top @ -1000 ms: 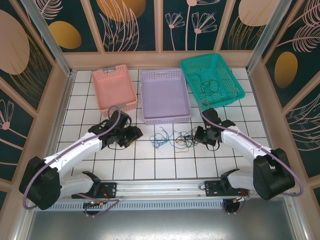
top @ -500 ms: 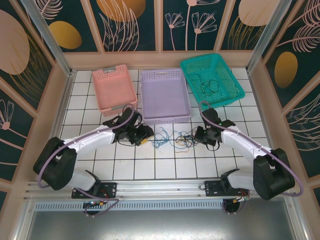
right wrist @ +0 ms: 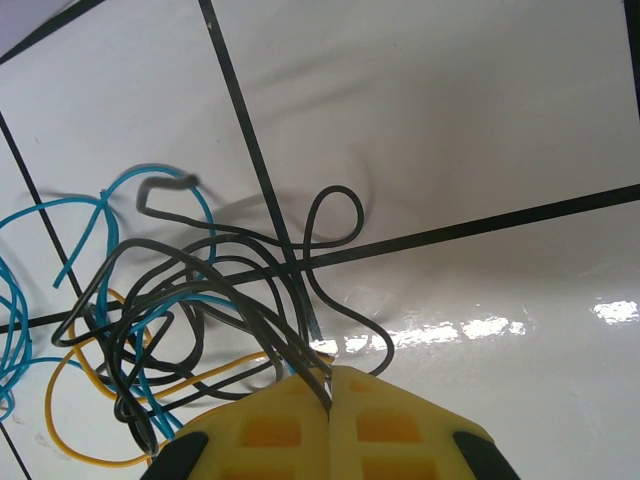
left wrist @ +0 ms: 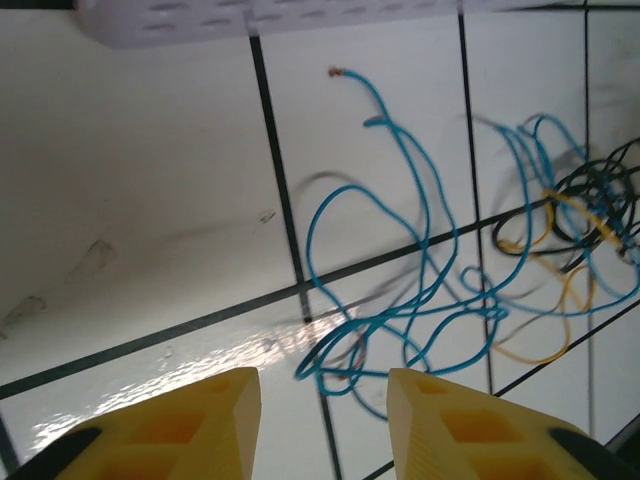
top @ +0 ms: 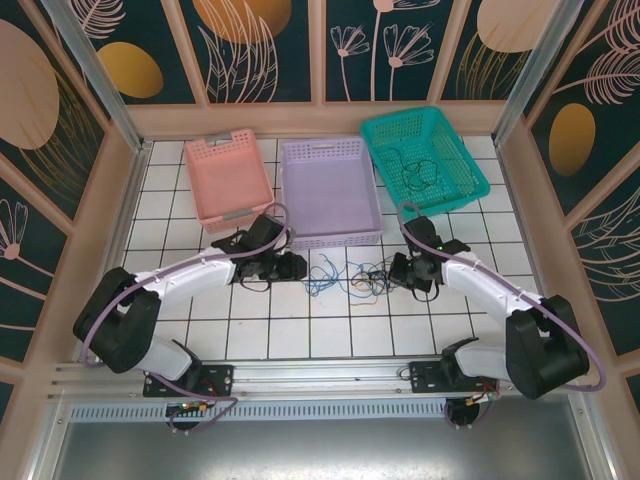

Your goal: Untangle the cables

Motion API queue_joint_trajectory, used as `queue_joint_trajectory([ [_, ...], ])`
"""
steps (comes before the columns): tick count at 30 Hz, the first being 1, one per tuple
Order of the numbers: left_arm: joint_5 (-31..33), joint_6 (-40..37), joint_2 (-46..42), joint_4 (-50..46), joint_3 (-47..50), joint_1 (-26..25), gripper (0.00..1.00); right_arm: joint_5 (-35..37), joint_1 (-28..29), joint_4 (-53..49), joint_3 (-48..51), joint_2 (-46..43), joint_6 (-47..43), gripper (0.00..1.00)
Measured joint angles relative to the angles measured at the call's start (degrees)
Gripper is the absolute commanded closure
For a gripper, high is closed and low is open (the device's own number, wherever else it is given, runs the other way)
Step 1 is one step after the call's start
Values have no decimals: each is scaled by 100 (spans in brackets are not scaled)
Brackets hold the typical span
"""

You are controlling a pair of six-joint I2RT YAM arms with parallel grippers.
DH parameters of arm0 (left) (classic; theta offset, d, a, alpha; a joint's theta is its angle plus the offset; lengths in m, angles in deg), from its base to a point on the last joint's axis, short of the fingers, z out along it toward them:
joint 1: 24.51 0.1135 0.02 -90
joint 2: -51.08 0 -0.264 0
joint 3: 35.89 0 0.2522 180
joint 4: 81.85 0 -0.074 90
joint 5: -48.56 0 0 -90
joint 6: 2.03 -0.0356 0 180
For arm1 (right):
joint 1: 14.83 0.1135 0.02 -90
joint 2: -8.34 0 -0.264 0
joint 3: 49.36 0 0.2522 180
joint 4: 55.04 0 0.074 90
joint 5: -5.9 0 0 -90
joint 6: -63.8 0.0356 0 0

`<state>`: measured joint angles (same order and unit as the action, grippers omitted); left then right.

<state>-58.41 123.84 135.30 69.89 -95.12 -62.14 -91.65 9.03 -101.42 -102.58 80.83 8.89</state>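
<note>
The cables (top: 350, 275) lie as a loose tangle on the white tiles between both arms. In the left wrist view, blue cable (left wrist: 420, 230) loops out in front, and black wire (left wrist: 590, 190) and yellow wire (left wrist: 560, 300) bunch at the right. My left gripper (top: 290, 266) is open just left of the tangle; its yellow fingertips (left wrist: 325, 400) straddle the nearest blue loop without touching it. My right gripper (top: 398, 272) sits at the tangle's right end. In its wrist view it (right wrist: 330, 395) is shut on a bundle of black wire (right wrist: 250, 270), with blue (right wrist: 100, 215) and yellow (right wrist: 70, 400) strands behind.
Three baskets stand at the back: pink (top: 238, 212), purple (top: 332, 238) and teal (top: 468, 160), the teal one holding a dark cable (top: 418, 172). The purple basket's edge (left wrist: 200, 15) lies just beyond the blue cable. Wooden walls ring the table.
My left arm has reached right, bringing its open gripper up to the blue cable's left end. The right arm and the tangle have stayed put.
</note>
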Motion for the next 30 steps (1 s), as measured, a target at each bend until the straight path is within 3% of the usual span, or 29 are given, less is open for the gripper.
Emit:
queue_joint_trajectory([
  [8,-273,-1016,20,264,184,0,50,0,-15,0,-2,190,-2,100],
  [11,-411,-1145,59,461,229,0,51,-2,-17,0,-2,229,-2,100],
  [17,-734,-1257,452,730,262,0,63,-4,-20,2,-2,236,0,100],
  [26,-765,-1172,511,848,328,0,96,0,-20,2,-2,236,2,100],
  [30,-601,-1036,461,852,345,0,100,4,-22,2,-2,236,2,100],
])
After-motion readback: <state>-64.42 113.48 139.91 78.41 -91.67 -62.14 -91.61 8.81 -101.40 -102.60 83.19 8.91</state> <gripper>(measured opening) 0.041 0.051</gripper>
